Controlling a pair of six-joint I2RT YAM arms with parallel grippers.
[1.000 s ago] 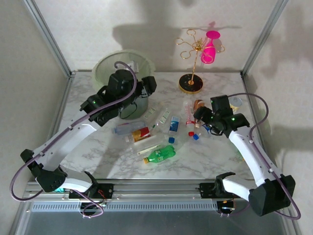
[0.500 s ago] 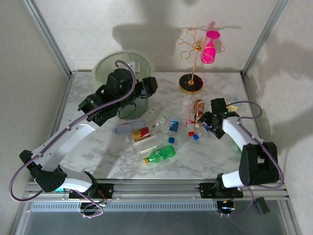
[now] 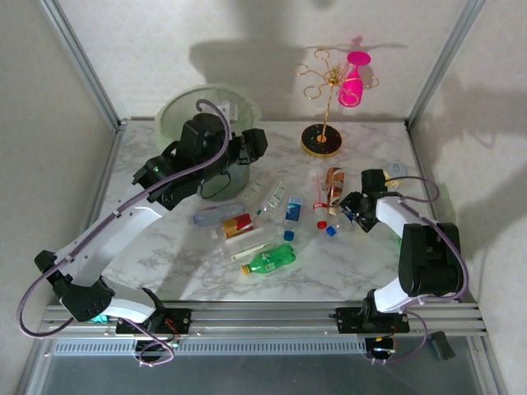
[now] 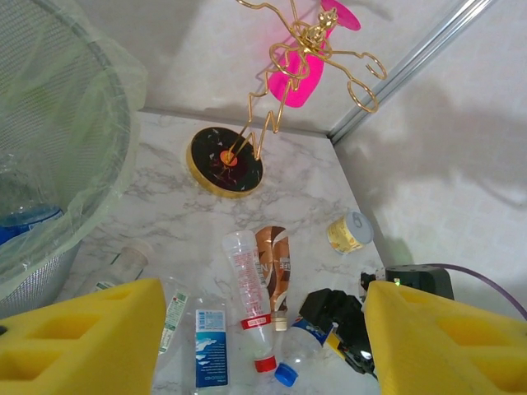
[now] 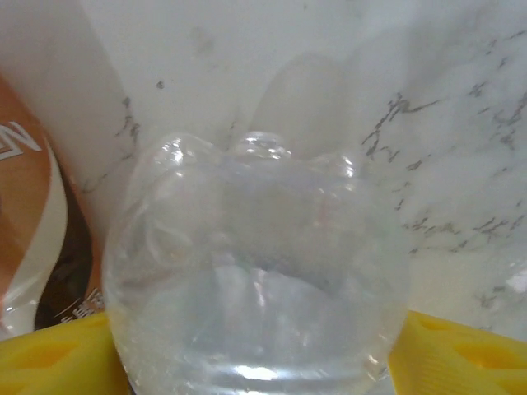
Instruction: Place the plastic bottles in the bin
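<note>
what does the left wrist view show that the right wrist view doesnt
Left wrist view adds the bin, the pink goblet on its gold stand, the tan cup and the left claw's open yellow pads. Right wrist view adds a close look at the base of a clear bottle held between the right claw's pads. Shared: the brown-labelled bottle and the marble table.

left claw (image 4: pixel 263 337) raised, spread wide | right claw (image 3: pixel 352 206) low, elbow folded
</note>
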